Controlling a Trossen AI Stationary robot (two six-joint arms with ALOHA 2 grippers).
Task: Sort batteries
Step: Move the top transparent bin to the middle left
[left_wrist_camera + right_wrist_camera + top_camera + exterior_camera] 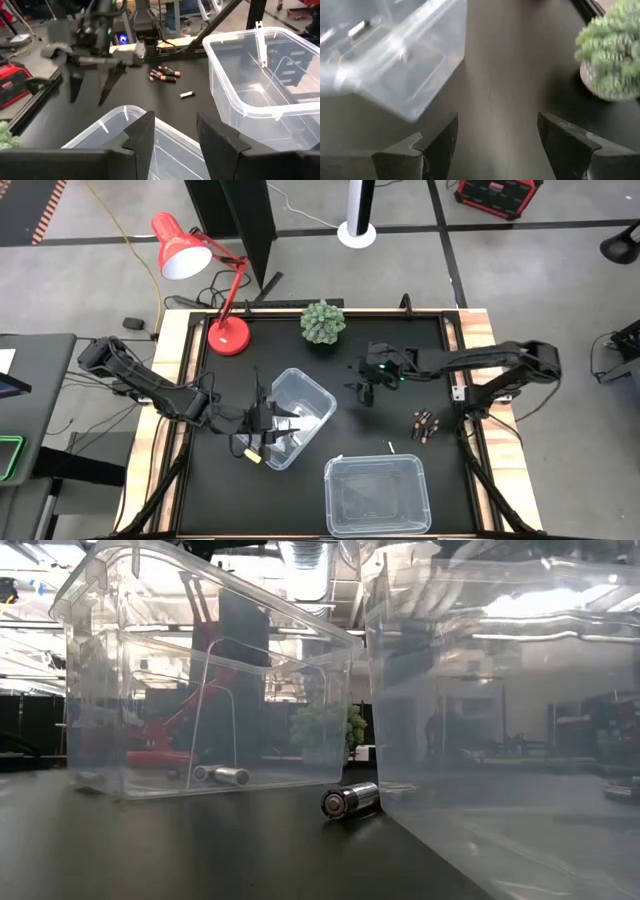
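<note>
Several dark batteries with copper ends [422, 423] lie in a cluster on the black mat near the right edge; they also show in the left wrist view [164, 75]. One whitish battery [391, 446] lies apart from them, and another battery [350, 800] rests on its side against the near bin. A battery [222, 775] lies inside the tilted clear bin [297, 415]. My left gripper [175, 135] is open over that bin's rim. My right gripper [362, 390] is open above bare mat between the bin and the cluster, holding nothing.
A second clear bin [377, 495] sits at the near edge. A small green plant [323, 322] and a red desk lamp [228, 330] stand along the far edge. Bare mat lies between the two bins and around the right gripper.
</note>
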